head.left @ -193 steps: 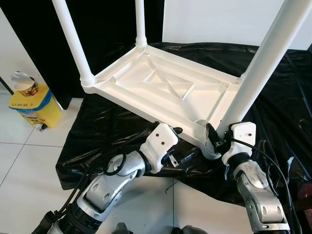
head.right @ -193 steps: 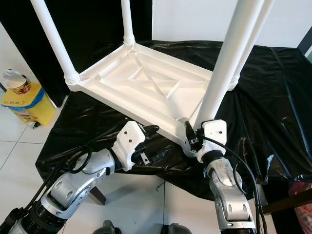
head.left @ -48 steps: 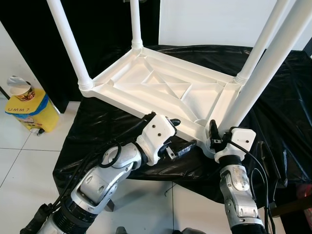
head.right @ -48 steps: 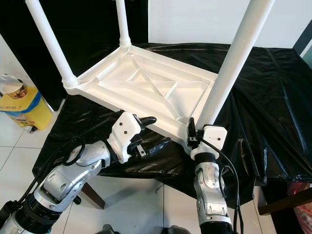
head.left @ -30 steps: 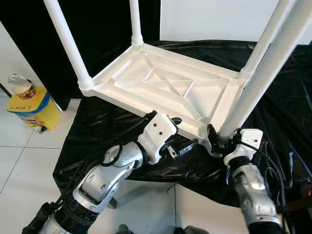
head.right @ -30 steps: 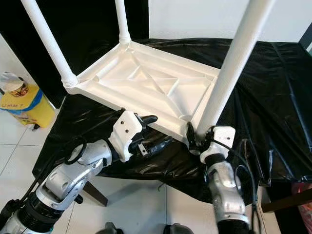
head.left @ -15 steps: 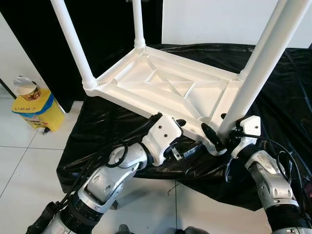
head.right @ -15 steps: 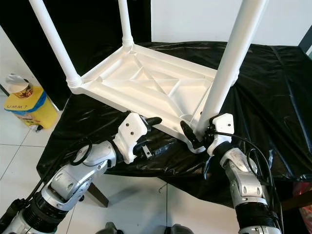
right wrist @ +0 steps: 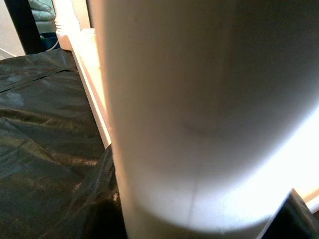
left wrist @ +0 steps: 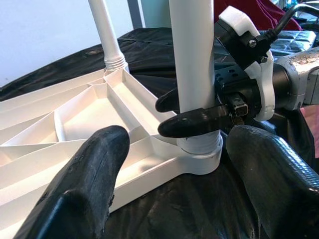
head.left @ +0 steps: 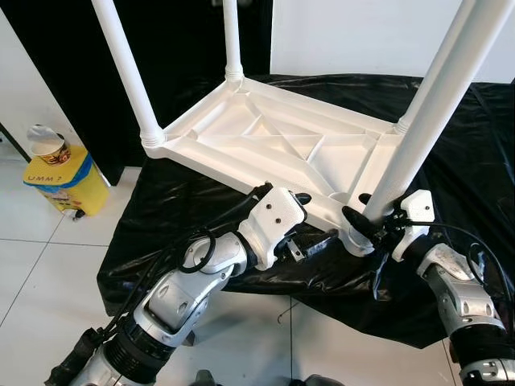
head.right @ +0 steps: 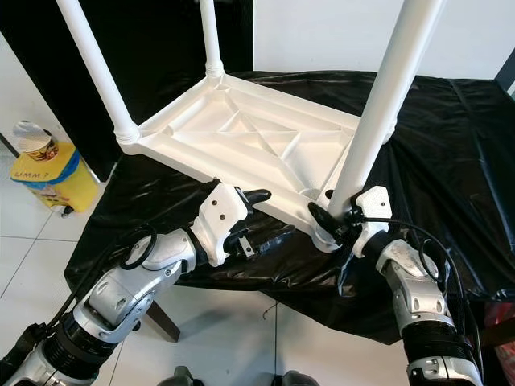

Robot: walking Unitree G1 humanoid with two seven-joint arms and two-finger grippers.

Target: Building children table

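Black plastic sheet (head.left: pixel 201 201) is covering a low surface on a white tiled floor (head.left: pixel 40 265); a white plastic children's table (head.left: pixel 273 149) is lying upside down on it, legs pointing up. Left eye view: right gripper (head.left: pixel 364 221) is clamping the near white tubular leg (head.left: pixel 418 129) just above its socket. Left gripper (head.left: pixel 310 225) is sitting left of it, fingers spread, held in the air by the table's near edge. A yellow bin with a paper cup (head.left: pixel 60 173) is standing on the floor, far left of the left gripper.

Left wrist view: left gripper's two black fingers (left wrist: pixel 94 174) are standing wide apart, the leg socket ahead between them; right gripper's fingers (left wrist: pixel 197 122) are pinching the leg.

Right wrist view: the leg is sitting right against the camera, black sheet (right wrist: pixel 45 124) beside it.
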